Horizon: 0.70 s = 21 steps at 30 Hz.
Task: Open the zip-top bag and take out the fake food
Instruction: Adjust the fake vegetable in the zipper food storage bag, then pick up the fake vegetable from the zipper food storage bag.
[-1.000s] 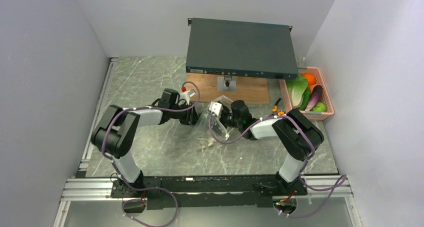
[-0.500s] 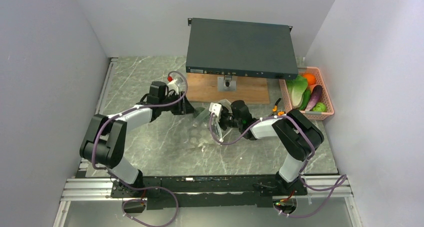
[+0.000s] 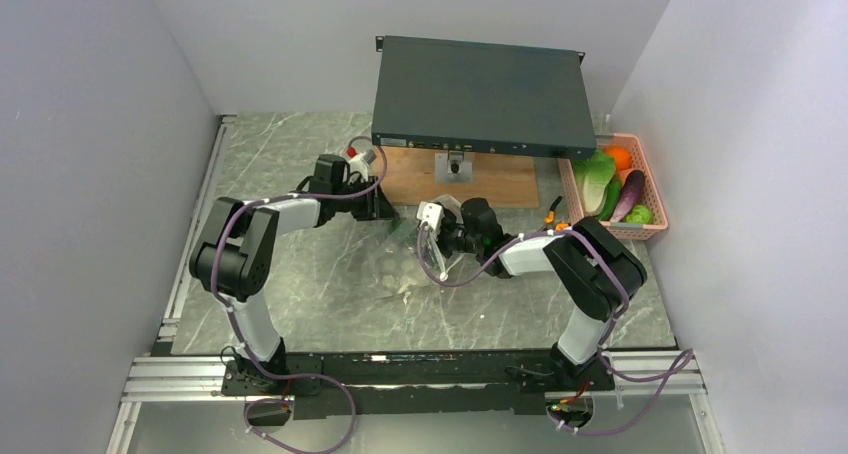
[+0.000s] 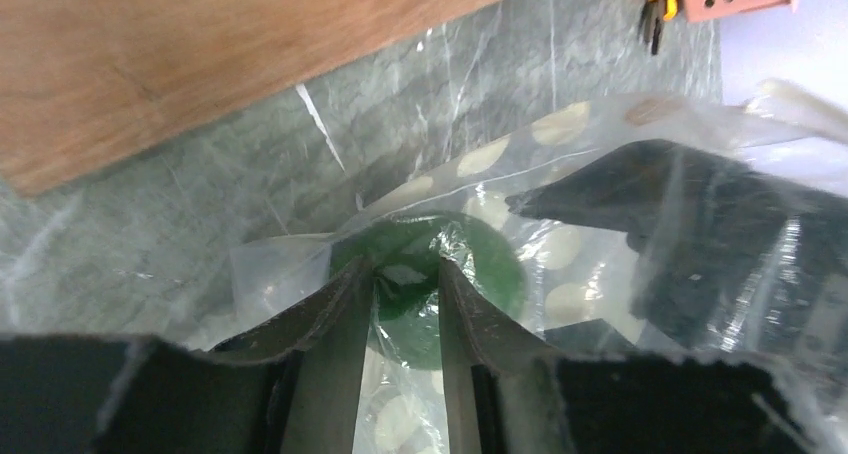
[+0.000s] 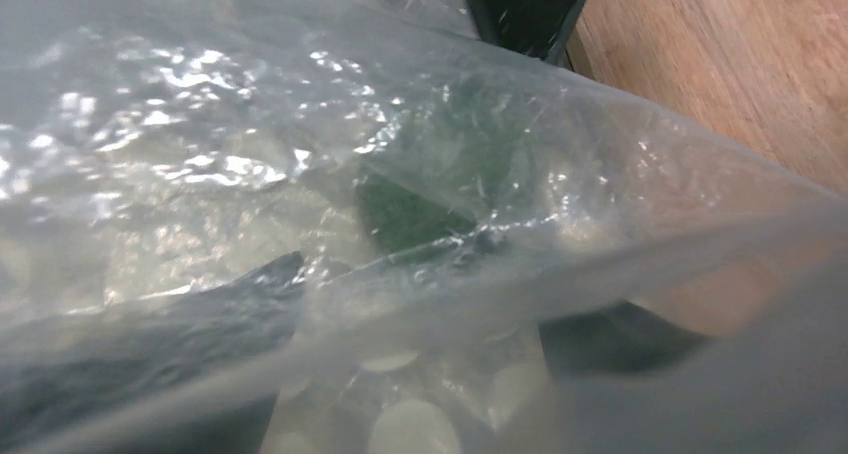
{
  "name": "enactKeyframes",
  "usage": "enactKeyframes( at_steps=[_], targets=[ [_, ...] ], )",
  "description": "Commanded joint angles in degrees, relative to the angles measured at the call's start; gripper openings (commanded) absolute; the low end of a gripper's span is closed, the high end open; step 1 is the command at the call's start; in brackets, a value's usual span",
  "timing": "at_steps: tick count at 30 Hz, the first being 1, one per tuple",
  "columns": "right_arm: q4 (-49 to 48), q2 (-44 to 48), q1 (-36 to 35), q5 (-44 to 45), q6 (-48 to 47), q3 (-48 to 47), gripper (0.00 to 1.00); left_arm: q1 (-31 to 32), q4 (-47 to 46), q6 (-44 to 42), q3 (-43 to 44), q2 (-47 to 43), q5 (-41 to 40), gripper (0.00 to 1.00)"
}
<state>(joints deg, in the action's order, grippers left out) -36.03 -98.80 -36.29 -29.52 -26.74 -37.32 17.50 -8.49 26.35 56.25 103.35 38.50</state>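
The clear zip-top bag (image 3: pixel 408 232) with white oval dots lies crumpled on the marble between my two grippers. My left gripper (image 3: pixel 388 214) comes at it from the left. In the left wrist view its fingers (image 4: pixel 340 309) stand narrow on bunched bag (image 4: pixel 560 124) film, with a round green piece of fake food (image 4: pixel 495 274) inside the film at their tips. My right gripper (image 3: pixel 432 236) is draped in the bag (image 5: pixel 200 124), its dark fingers (image 5: pixel 150 334) spread wide under the film. The green piece (image 5: pixel 410 214) lies just beyond them.
A dark rack unit (image 3: pixel 480 94) sits on a wooden board (image 3: pixel 455 179) right behind the bag. At the right wall a pink basket (image 3: pixel 655 229) holds lettuce (image 3: pixel 598 174), an orange ball and a purple piece. Orange-handled pliers (image 3: pixel 553 214) lie beside it.
My left gripper drew back to the left and then returned, now sitting farther back on the bag. The bag has shifted a little left. The right arm has barely moved.
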Motion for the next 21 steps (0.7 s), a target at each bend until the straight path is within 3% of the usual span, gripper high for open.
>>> enactKeyframes(
  at_steps=[1, 11, 17, 21],
  targets=[
    [-0.9, -1.2, 0.2, -0.1, 1.2, -2.7, 0.86, 2.4, 2.4, -2.5, 1.7, 2.8, 2.6, 0.34],
    [1.1, -2.2, -0.3, -0.7, 1.5, -3.9, 0.88, 4.5, 1.2, -1.7, -1.5, 2.4, 3.5, 0.30],
    [0.5, -2.6, -1.4, -0.3, 2.1, -4.3, 0.98, 5.1, 1.2, -1.1, -1.6, 2.5, 4.1, 0.29],
    [0.9, -3.5, -1.9, 0.6, 2.3, -5.1, 0.99, 5.2, 0.9, -0.5, -2.0, 2.2, 4.2, 0.29]
  ],
)
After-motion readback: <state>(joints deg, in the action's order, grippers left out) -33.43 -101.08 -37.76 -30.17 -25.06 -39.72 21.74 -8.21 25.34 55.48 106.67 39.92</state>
